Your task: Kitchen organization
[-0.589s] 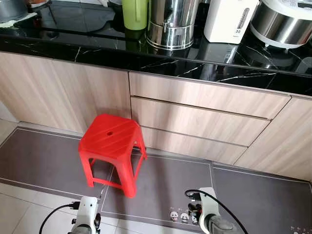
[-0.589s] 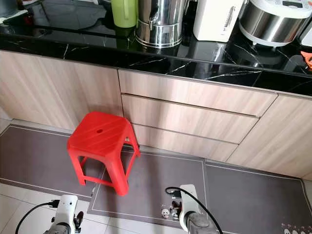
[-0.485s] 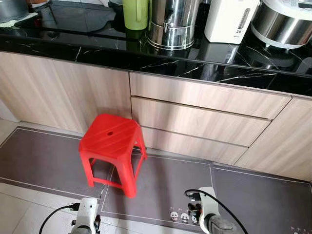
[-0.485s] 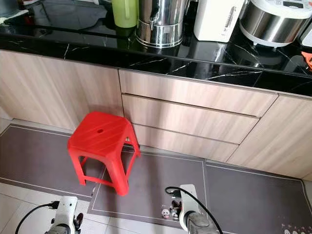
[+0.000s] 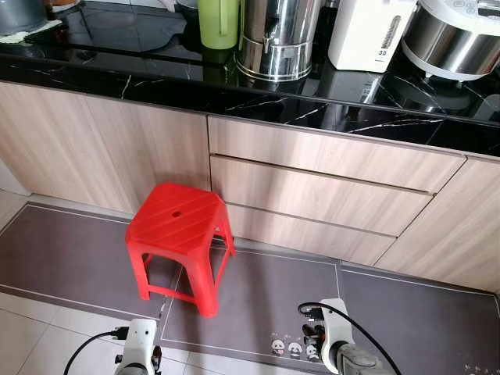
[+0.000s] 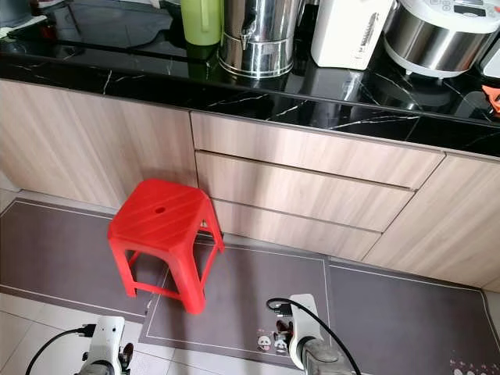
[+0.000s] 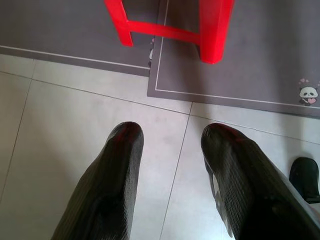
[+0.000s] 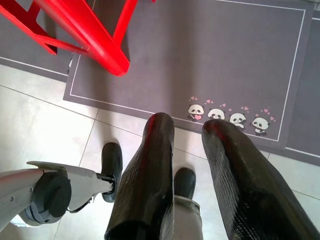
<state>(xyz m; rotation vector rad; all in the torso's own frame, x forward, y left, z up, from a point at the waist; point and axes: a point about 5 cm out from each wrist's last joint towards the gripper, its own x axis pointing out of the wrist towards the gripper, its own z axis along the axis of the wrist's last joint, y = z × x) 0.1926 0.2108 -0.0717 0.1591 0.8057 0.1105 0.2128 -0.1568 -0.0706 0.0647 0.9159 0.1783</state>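
I am standing back from the long black table (image 5: 156, 78), which runs across the top from 9 to 3 o'clock. Under it are wood drawers (image 5: 320, 195). I have nothing in hand yet, so I think the step now is to walk up close.

To do it well, I should go slow and steer around the red stool (image 5: 178, 234). It sits on the gray mat (image 5: 258, 305), at about 8 o'clock from the middle. I should stop when the things on the table are near enough to reach.

Those things are at 12 o'clock. From big to small: the silver rice cooker (image 5: 453, 39) at 1 o'clock, the steel water urn (image 5: 277, 39), the white hot-water pot (image 5: 367, 31) and the green jug (image 5: 217, 22).

Both arms hang low. The left jaws (image 7: 170, 137) are wide apart and hold nothing, over the pale floor tiles (image 7: 75, 125). The right jaws (image 8: 187, 130) are a little apart and hold nothing too.

The white pot has some dark marks on its front, too small for me to read. The mat has little pandas (image 8: 230, 117) with pink hearts, no words.
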